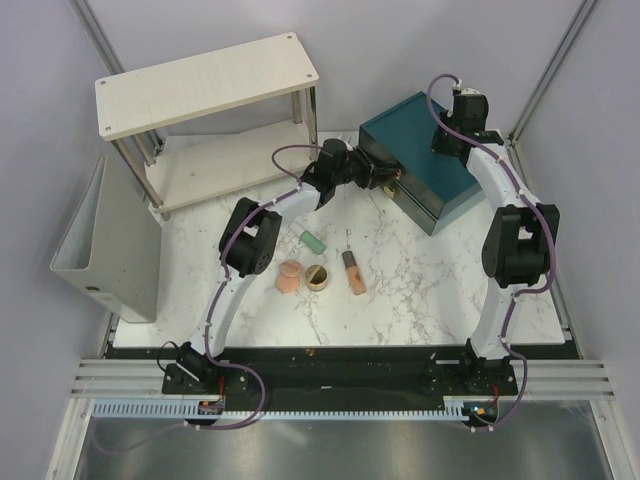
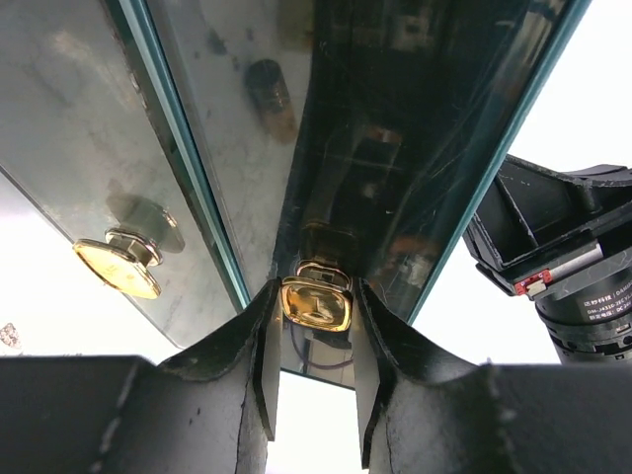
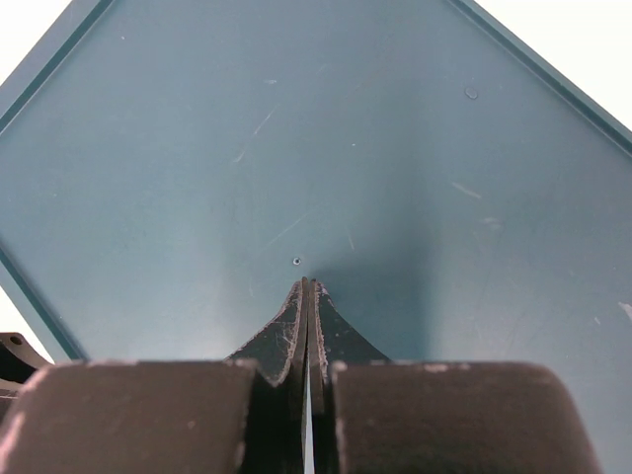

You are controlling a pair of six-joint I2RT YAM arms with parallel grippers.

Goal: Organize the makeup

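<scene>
The makeup lies on the marble table: a peach-pink sponge (image 1: 288,276), a gold-rimmed pot (image 1: 318,277), a peach tube with a dark cap (image 1: 353,272) and a mint-green piece (image 1: 313,241). My left gripper (image 1: 385,178) is at the front of the teal drawer box (image 1: 425,160). In the left wrist view its fingers (image 2: 314,296) close on a gold drawer knob (image 2: 316,303). A second gold knob (image 2: 118,267) sits to the left. My right gripper (image 1: 452,135) is shut and empty, its tips (image 3: 310,284) on the box's top (image 3: 346,148).
A white two-tier shelf (image 1: 205,85) stands at the back left. A grey bin (image 1: 105,245) stands at the left edge. The right arm's motor housing (image 2: 573,267) shows close beside the box in the left wrist view.
</scene>
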